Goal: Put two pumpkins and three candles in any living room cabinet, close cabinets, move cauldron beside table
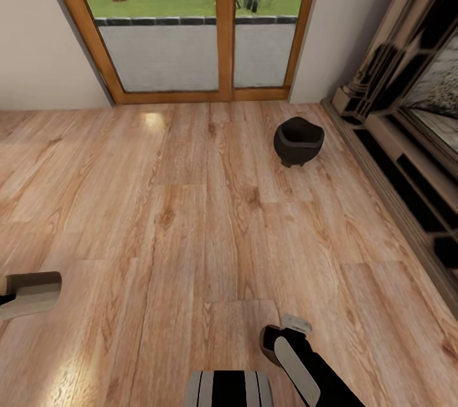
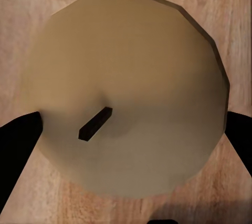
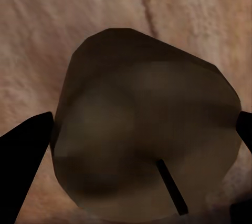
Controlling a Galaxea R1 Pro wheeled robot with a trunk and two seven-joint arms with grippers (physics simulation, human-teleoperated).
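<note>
Candles sit nearest each wrist camera: the left gripper clamps one candle end-on, wick toward the lens, black fingers pressed on its sides; the right gripper holds a second candle the same way. From the head, the left candle's body pokes in at 9 o'clock and the right arm at 5 o'clock. The cauldron stands upright on the wooden floor, well apart from both grippers, at about 1 o'clock from the right arm, which is the nearer one. A tall fireplace runs along 3 o'clock; glass doors fill 12 o'clock. With both grippers full, the candles likely need stowing first.
</note>
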